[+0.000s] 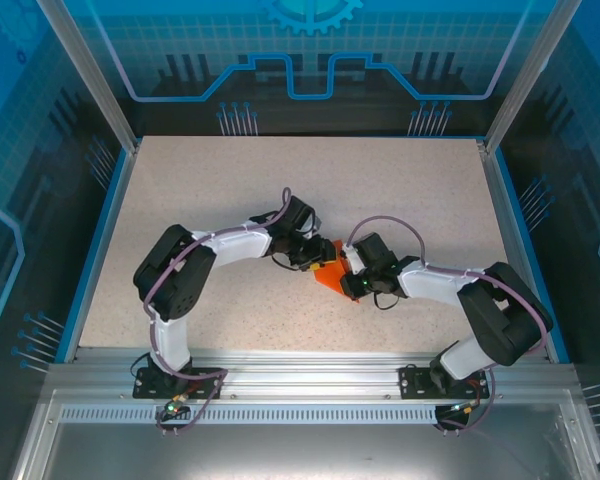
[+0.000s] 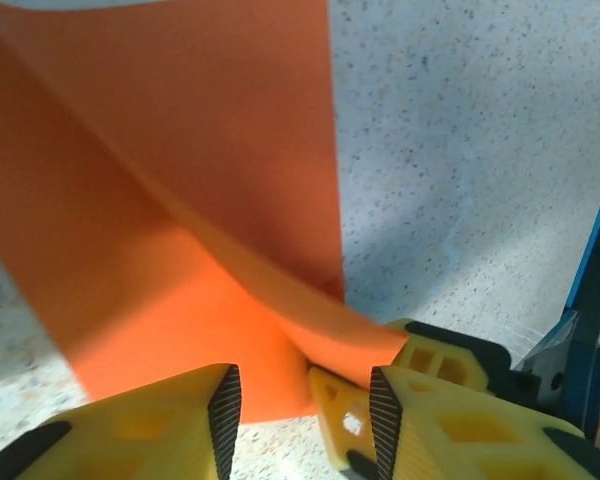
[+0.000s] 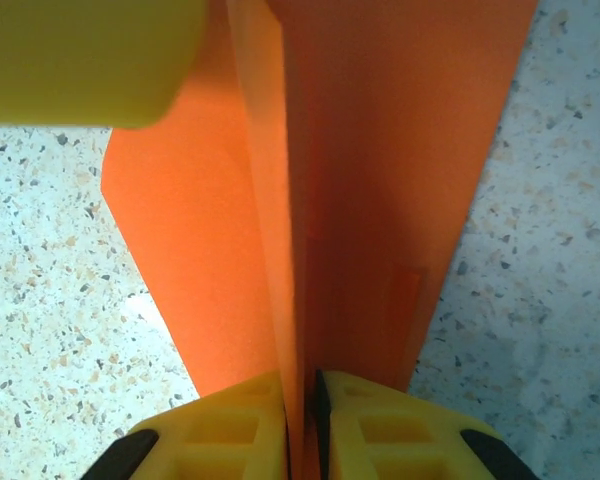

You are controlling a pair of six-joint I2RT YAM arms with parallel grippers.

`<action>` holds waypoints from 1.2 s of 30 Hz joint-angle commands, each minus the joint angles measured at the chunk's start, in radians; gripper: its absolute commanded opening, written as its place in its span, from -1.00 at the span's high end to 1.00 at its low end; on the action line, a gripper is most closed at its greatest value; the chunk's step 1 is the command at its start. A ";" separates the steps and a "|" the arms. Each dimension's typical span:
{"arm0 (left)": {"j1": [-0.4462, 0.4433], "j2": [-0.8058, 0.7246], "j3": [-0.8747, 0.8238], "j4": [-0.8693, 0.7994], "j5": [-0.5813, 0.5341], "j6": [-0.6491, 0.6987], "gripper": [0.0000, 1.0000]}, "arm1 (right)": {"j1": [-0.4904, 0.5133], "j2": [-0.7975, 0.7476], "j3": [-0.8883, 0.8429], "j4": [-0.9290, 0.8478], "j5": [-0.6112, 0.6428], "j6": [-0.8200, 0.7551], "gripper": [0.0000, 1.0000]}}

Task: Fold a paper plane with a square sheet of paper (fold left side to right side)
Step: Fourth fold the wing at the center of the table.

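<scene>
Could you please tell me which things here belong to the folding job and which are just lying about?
Job: paper, pinched by the right gripper; left gripper, jaws apart.
Just surroundings: table, blue wall, metal rail.

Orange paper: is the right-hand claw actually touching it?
Touching. In the right wrist view the right gripper pinches an upright fold of the orange paper between its yellow fingers.
</scene>
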 commanded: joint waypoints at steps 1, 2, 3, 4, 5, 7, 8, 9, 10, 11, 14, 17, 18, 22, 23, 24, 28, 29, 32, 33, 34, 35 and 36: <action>-0.013 0.043 0.042 -0.006 0.025 -0.010 0.19 | -0.017 0.008 -0.013 0.002 -0.029 0.014 0.70; -0.015 0.053 0.046 -0.009 0.025 -0.010 0.21 | -0.020 0.009 -0.013 0.002 -0.032 0.016 0.70; -0.017 0.061 0.047 -0.007 0.024 -0.013 0.25 | -0.022 0.011 -0.013 0.005 -0.037 0.017 0.70; -0.017 0.065 0.045 -0.003 0.024 -0.016 0.27 | -0.024 0.012 -0.013 0.005 -0.039 0.019 0.70; -0.018 0.067 0.044 0.001 0.025 -0.018 0.28 | -0.026 0.014 -0.013 0.006 -0.043 0.019 0.70; -0.018 0.066 0.040 0.003 0.023 -0.018 0.29 | -0.032 0.016 -0.013 0.006 -0.046 0.022 0.70; -0.018 0.063 0.038 0.002 0.023 -0.018 0.29 | -0.033 0.019 -0.013 0.006 -0.051 0.024 0.70; -0.018 0.060 0.037 0.002 0.022 -0.016 0.29 | -0.038 0.023 -0.013 0.006 -0.055 0.028 0.70; -0.018 0.056 0.034 0.001 0.021 -0.015 0.30 | -0.041 0.025 -0.012 0.008 -0.059 0.029 0.71; -0.018 0.053 0.031 0.000 0.019 -0.015 0.31 | -0.044 0.028 -0.013 0.009 -0.063 0.031 0.71; -0.018 0.054 0.020 0.004 0.018 -0.016 0.31 | -0.053 0.035 -0.014 0.012 -0.076 0.036 0.71; -0.021 0.064 0.016 0.008 0.020 -0.019 0.31 | -0.055 0.040 -0.013 0.014 -0.080 0.039 0.71; -0.022 0.068 0.016 0.010 0.020 -0.020 0.31 | -0.057 0.040 -0.012 0.013 -0.081 0.039 0.70; -0.024 0.080 0.017 0.012 0.017 -0.021 0.31 | -0.066 0.028 -0.009 0.005 -0.106 0.039 0.66; -0.024 0.082 0.018 0.012 0.016 -0.021 0.30 | -0.070 0.019 -0.009 0.003 -0.119 0.042 0.62; -0.024 0.083 0.019 0.010 0.014 -0.019 0.30 | -0.074 0.013 -0.009 0.003 -0.129 0.045 0.58; -0.023 0.094 0.021 0.009 0.010 -0.018 0.30 | -0.108 -0.014 -0.006 0.005 -0.206 0.056 0.50; -0.023 0.097 0.022 0.009 0.009 -0.018 0.30 | -0.117 -0.017 -0.002 0.001 -0.222 0.059 0.48; -0.024 0.102 0.025 0.009 0.007 -0.019 0.30 | -0.137 -0.024 0.005 -0.007 -0.261 0.061 0.44; -0.024 0.103 0.024 0.009 0.006 -0.019 0.30 | -0.142 -0.024 0.008 -0.010 -0.267 0.059 0.43; -0.024 0.103 0.024 0.009 0.004 -0.021 0.30 | -0.143 -0.022 0.013 -0.018 -0.268 0.053 0.44; -0.023 0.103 0.024 0.008 0.001 -0.021 0.30 | -0.143 -0.016 0.015 -0.023 -0.267 0.048 0.45; -0.024 0.103 0.026 0.006 0.002 -0.021 0.30 | -0.143 -0.010 0.017 -0.027 -0.269 0.045 0.46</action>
